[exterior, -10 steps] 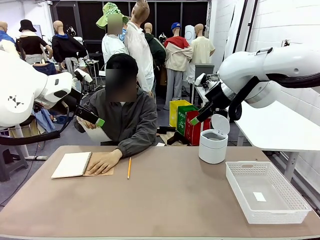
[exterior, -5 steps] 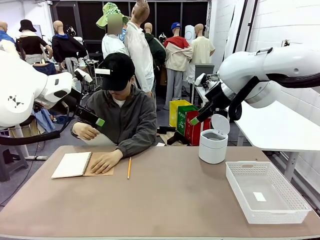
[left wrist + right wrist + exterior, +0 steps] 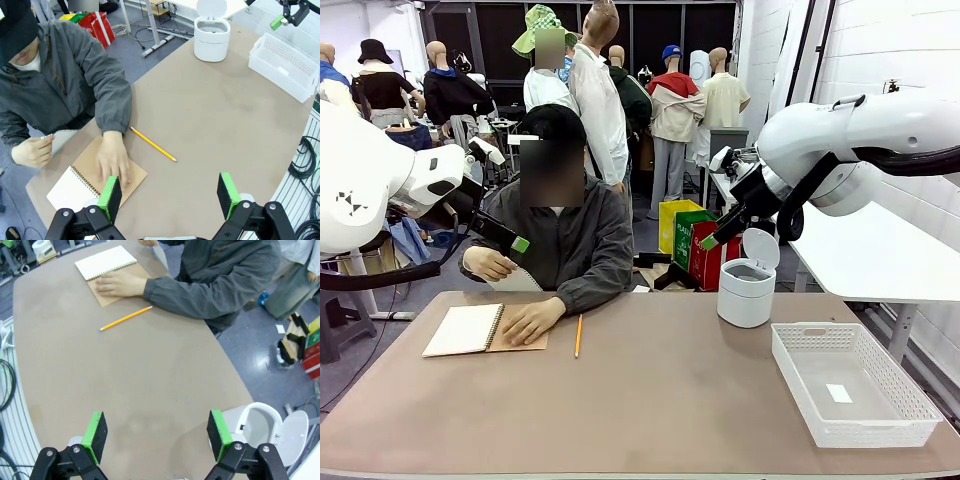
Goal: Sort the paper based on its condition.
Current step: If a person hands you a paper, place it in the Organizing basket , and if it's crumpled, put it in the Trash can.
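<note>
A person at the far side holds one white sheet of paper (image 3: 518,280) in a raised hand, just beyond the table's edge; the left wrist view shows the paper (image 3: 62,140) at its left. The person's other hand rests on the brown cover of an open spiral notebook (image 3: 465,329). My left gripper (image 3: 519,243) hangs in the air close to the raised hand and the sheet. Its jaws stand open and empty (image 3: 169,195). My right gripper (image 3: 711,241) is held high above the white bin, also open and empty (image 3: 157,435).
A yellow pencil (image 3: 578,336) lies right of the notebook. A white bin (image 3: 745,292) with its lid up stands at the far right. A white basket (image 3: 880,415) at the near right holds a small white sticker (image 3: 839,393). Brown tabletop spreads between them.
The person's raised hand has come down a little with the sheet, and the head has moved. Neither arm has moved.
</note>
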Controlling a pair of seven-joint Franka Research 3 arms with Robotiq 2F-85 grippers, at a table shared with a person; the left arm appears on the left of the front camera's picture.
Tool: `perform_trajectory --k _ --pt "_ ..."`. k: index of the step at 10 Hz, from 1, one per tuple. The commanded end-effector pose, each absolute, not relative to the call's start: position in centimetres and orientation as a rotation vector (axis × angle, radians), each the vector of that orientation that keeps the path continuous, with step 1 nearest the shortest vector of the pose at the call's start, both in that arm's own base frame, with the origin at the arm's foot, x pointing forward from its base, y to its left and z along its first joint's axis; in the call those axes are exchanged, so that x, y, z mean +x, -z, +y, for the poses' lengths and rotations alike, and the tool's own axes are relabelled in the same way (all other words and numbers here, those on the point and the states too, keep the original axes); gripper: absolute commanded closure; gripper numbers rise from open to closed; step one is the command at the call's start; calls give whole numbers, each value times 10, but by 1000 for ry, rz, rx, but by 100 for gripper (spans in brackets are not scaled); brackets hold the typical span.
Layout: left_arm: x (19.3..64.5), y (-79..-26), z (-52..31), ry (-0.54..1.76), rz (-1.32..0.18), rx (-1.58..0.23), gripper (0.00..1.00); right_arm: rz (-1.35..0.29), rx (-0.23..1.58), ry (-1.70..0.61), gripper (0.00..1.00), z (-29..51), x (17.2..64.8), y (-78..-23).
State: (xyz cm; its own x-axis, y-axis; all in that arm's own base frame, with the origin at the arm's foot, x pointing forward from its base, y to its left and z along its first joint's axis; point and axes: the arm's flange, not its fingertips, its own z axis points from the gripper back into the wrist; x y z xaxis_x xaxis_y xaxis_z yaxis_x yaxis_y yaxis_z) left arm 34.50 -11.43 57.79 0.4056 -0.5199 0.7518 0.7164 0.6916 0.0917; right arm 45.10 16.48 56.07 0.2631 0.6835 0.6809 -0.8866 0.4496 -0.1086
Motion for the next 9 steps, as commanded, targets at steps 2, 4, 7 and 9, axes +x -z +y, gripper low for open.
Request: perform_trajectory --k 2,4,7,9 --pt "345 -579 -113 791 -836 -268 0 -728 315 -1080 0 165 451 -562" --pt "345 -579 -113 791 -836 -268 0 -728 315 -1080 0 165 451 -562" --pt "345 -579 -113 791 -836 -268 0 -728 315 -1080 0 165 451 -562" --pt "345 -579 -113 791 -836 -268 0 -728 315 -1080 0 165 451 -562"
